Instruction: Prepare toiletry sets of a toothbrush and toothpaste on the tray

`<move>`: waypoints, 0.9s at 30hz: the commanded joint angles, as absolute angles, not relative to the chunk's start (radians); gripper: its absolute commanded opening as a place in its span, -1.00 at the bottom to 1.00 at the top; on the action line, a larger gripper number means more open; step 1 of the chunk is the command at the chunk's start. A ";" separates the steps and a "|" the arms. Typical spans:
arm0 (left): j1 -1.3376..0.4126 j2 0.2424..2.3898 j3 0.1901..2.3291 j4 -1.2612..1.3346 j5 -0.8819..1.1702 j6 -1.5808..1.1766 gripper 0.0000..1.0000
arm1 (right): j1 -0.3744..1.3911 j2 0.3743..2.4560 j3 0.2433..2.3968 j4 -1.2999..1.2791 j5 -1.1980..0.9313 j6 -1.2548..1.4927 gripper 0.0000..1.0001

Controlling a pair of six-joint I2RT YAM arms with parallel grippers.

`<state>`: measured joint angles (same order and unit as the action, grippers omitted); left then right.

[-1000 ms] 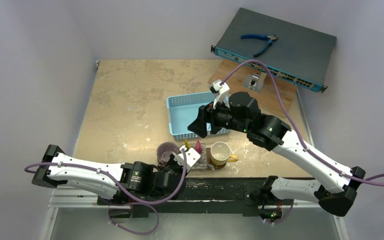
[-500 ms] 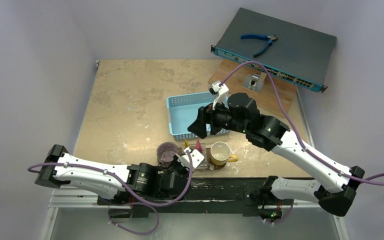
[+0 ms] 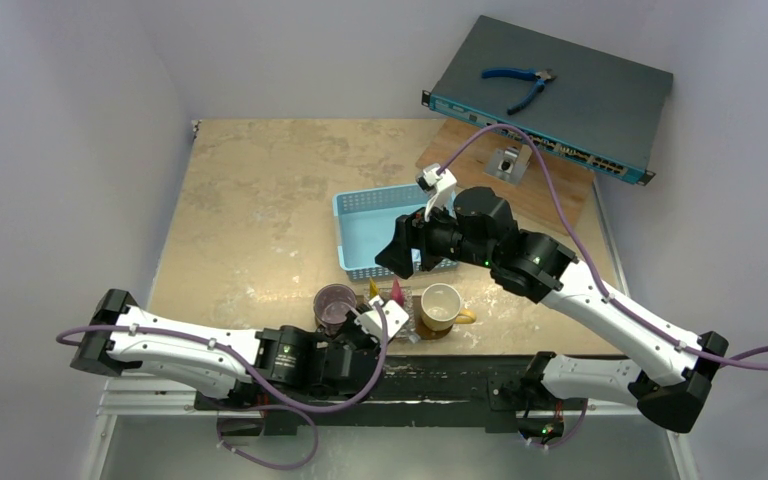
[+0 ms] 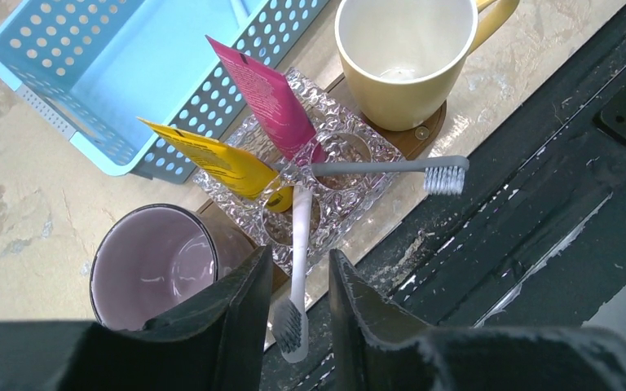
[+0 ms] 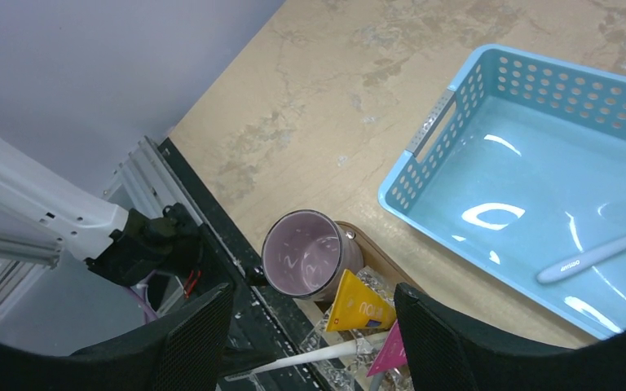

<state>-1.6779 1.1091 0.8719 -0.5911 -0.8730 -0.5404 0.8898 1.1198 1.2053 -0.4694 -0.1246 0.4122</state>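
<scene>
Okay, left jaws sat slightly parted around white toothbrush (image 4: 299,236) head, not pinching; best retreat straight back, no snagging. Right jaws gaped empty.

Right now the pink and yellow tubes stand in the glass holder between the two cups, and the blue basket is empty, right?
Not quite: the blue basket is not empty. The right wrist view shows a white stick lying in it. The rest holds: the pink tube and yellow tube stand in the glass holder between the purple cup and cream cup.
</scene>
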 commanded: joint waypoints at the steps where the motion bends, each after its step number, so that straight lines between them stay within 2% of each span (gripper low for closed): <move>1: -1.680 1.087 0.933 -0.600 -0.870 -0.552 -0.35 | 0.888 1.111 1.207 -0.441 -0.118 0.416 0.49; 12: -1.680 1.050 1.041 -0.629 -0.824 -0.468 -0.02 | 0.888 1.105 1.219 -0.472 -0.061 0.406 0.50; 15: -1.680 1.035 1.061 -0.620 -0.826 -0.424 0.16 | 0.888 1.107 1.230 -0.487 -0.028 0.398 0.50; 20: -1.652 1.021 1.124 -0.627 -0.811 -0.340 0.64 | 0.888 1.124 1.269 -0.520 0.008 0.366 0.50; 24: -1.595 1.009 1.178 -0.638 -0.763 -0.284 0.80 | 0.886 1.150 1.290 -0.525 0.068 0.332 0.50; 27: -1.538 1.000 1.218 -0.659 -0.728 -0.250 0.83 | 0.874 1.169 1.305 -0.523 0.087 0.304 0.50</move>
